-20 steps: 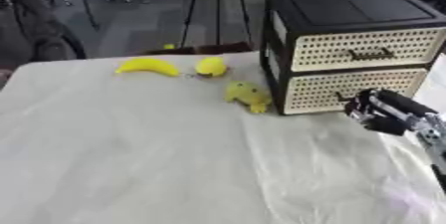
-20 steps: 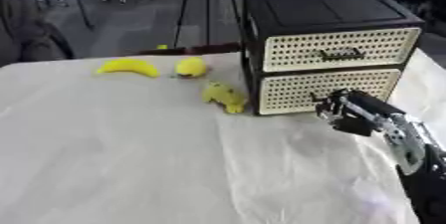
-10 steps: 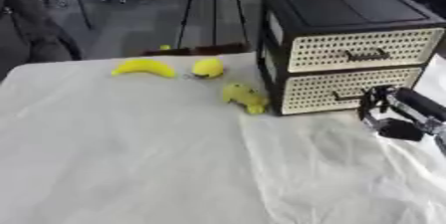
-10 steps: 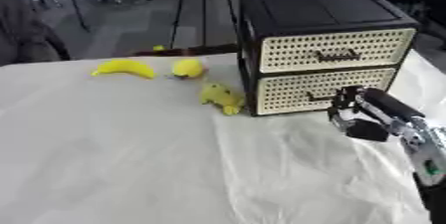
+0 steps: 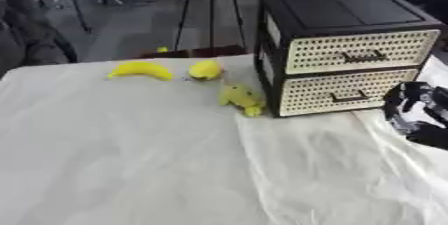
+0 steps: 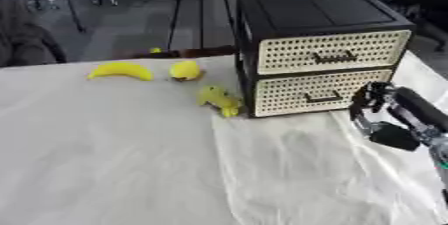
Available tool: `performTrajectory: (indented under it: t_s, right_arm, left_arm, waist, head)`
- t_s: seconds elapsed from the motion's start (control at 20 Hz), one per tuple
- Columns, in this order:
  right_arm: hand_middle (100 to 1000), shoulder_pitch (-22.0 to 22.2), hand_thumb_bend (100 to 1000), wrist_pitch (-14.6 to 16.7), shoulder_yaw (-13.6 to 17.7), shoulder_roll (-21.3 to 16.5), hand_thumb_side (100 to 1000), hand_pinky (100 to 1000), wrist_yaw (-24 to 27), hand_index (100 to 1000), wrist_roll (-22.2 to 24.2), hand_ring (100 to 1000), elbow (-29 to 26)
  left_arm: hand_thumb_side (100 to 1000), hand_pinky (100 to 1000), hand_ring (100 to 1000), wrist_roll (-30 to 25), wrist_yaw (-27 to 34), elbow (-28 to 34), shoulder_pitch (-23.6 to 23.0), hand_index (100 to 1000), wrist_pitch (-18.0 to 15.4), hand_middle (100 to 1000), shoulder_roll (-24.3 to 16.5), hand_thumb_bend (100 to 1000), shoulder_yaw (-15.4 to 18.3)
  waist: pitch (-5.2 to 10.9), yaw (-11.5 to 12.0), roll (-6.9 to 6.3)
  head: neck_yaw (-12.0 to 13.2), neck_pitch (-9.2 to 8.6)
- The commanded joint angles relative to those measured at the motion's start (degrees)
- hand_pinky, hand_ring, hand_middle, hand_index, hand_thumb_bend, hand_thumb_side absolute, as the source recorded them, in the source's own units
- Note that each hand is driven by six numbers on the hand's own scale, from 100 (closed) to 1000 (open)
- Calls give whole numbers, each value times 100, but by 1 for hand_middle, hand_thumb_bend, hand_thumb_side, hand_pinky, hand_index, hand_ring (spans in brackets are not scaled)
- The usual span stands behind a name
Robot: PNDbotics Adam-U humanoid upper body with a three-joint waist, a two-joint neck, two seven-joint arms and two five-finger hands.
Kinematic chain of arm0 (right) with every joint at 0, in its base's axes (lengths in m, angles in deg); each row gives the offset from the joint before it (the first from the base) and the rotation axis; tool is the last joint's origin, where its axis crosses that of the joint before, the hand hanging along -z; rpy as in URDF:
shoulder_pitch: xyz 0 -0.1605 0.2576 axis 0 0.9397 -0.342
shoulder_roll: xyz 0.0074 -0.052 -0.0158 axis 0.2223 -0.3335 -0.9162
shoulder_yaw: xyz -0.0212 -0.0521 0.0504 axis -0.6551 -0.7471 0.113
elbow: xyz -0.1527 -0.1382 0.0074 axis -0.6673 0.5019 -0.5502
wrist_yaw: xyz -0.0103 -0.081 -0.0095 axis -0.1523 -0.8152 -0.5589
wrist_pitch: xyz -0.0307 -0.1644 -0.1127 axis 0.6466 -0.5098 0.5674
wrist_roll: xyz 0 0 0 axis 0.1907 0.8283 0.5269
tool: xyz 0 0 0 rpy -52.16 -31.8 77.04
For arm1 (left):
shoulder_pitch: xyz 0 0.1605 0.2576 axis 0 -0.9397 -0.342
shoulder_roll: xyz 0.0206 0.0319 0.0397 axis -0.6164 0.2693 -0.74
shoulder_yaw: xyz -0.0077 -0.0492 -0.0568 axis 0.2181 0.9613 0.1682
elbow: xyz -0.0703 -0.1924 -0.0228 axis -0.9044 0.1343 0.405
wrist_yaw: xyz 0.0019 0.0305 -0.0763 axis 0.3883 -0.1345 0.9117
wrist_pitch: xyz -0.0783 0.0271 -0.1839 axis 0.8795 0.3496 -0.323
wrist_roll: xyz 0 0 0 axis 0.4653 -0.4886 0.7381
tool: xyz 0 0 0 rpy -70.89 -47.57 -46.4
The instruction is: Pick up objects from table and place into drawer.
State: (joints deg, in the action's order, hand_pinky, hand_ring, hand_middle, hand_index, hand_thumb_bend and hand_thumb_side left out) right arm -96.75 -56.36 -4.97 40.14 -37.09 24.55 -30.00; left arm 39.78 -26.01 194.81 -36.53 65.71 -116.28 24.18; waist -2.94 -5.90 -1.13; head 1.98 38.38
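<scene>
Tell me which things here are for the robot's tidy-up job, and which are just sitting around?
For the job:
- banana
- round yellow fruit
- yellow-green lumpy thing beside the drawer unit
- black drawer unit, both drawers closed
- right hand, near the lower drawer

Just around:
- white cloth over the table
- small yellow thing past the table's far edge
- stand legs on the floor behind

The cabinet [image 6: 319, 49] stands at the far right of the bench [image 5: 131, 159], both drawers shut. In front of it the cloth lies bare, broad room for a reach. Left of the cabinet, a yellow toy [image 5: 241, 98] sits just beside its lower corner; a lemon [image 5: 205, 69] and banana [image 5: 140, 69] lie farther left. The right robot hand [image 6: 378, 114] hangs near the lower drawer's [image 6: 319, 92] right end.
</scene>
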Motion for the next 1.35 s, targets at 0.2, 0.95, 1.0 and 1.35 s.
performTrajectory:
  t_s: [0.2, 0.95, 1.0, 1.35]
  right_arm:
    - [680, 350, 100, -218, 138, -219, 802, 538, 286, 641, 299, 644, -554]
    - [705, 663, 100, -687, 258, -182, 832, 574, 314, 675, 1532, 674, -1052]
    - [705, 664, 100, -690, 257, -176, 833, 574, 320, 675, 1536, 674, -1067]
    - [701, 692, 100, -701, 301, -131, 822, 572, 370, 669, 1452, 669, -1152]
  left_arm:
    - [799, 635, 453, -31, -117, -42, -83, 681, -40, 539, -180, 459, 100]
    - [810, 638, 450, -84, -189, -111, -229, 681, -77, 537, -176, 450, 138]
    - [811, 638, 450, -90, -199, -108, -246, 681, -82, 537, -167, 450, 143]
    - [814, 638, 447, -139, -235, -97, -285, 680, -103, 534, -159, 444, 147]
  waist:
    - [31, -29, 37]
    - [27, -73, 86]
    - [27, -77, 86]
    - [28, -81, 96]
  head:
    - [43, -95]
    - [84, -102]
    - [99, -100]
    - [77, -120]
